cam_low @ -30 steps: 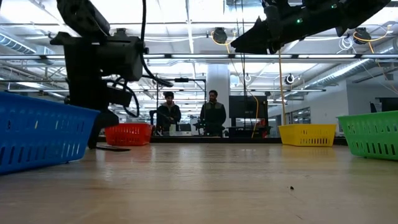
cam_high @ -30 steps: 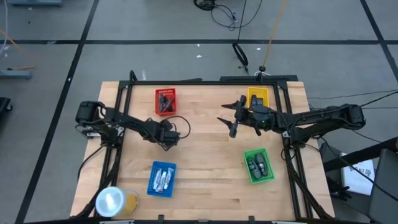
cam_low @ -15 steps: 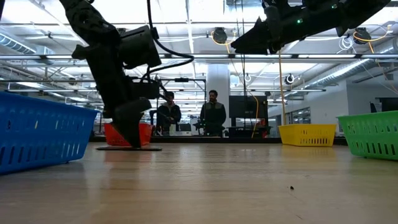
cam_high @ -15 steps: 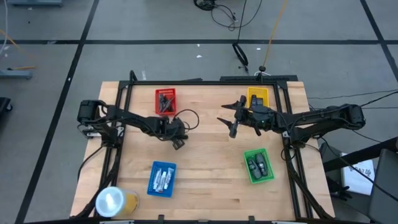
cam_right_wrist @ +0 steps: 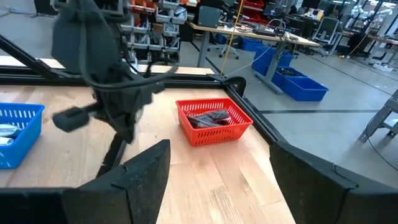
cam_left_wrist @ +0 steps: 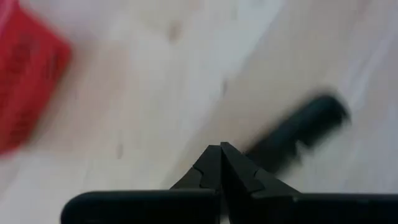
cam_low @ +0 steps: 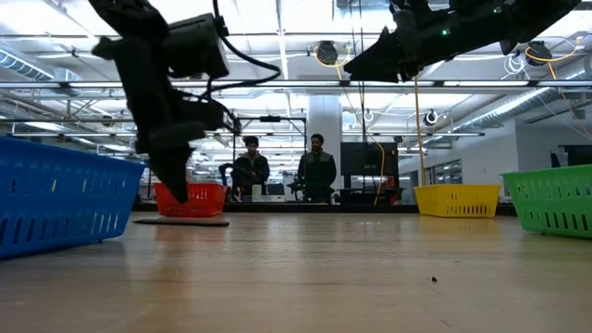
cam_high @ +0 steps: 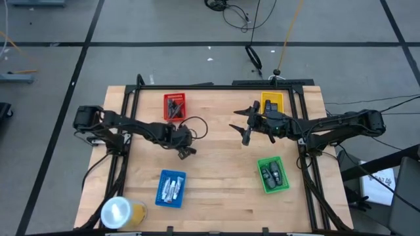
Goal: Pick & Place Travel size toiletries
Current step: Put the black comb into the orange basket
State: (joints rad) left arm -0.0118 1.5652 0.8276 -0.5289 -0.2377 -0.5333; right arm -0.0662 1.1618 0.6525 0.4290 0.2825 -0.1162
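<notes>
A slim dark-grey stick (cam_left_wrist: 298,127) lies flat on the wood just beyond my left gripper (cam_left_wrist: 221,152), which is shut and holds nothing. In the low view the stick (cam_low: 181,220) lies under the left gripper (cam_low: 178,190), whose fingertips hang a little above the table. From above, this gripper (cam_high: 183,145) is near the table's middle, on the near side of the red tray (cam_high: 174,106). My right gripper (cam_high: 244,134) is open and waits high over the table, next to the yellow tray (cam_high: 272,101); its wrist view shows the right gripper (cam_right_wrist: 219,149) with its fingers spread wide.
The red tray holds dark sticks. The blue tray (cam_high: 171,189) holds white tubes, and the green tray (cam_high: 273,174) holds dark oval pieces. A yellowish roll (cam_high: 121,213) stands at the near left corner. Bare wood lies between the trays. Two people stand far behind the table (cam_low: 282,171).
My left gripper swung toward the table's right, close to the tabletop beside the dark stick. It has since risen and drawn back a little toward the left.
</notes>
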